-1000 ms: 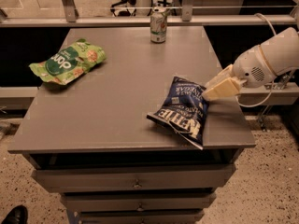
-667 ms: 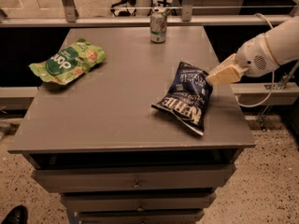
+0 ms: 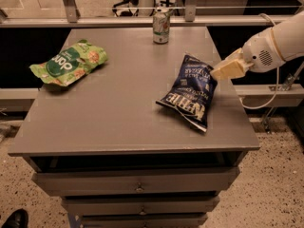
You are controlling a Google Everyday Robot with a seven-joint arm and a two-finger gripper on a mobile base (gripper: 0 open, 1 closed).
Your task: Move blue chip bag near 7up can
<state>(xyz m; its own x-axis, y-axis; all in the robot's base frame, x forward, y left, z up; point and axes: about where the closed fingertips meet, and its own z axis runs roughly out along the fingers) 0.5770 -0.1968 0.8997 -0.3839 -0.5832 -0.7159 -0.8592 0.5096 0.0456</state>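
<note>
While the gripper (image 3: 223, 71), jaws closed, pinched the blue chip bag (image 3: 190, 91) near the right rim of the counter (image 3: 118, 113), open surface separated it from the far-edge 7up can (image 3: 161, 26).

Blue chip bag (image 3: 189, 93): "Kettle"; green bag (image 3: 69, 63): "don".

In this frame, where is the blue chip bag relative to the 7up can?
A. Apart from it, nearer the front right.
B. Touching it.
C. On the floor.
A: the blue chip bag lies apart from the 7up can, which stands farther back; the pincer is at the bag's right edge.
</note>
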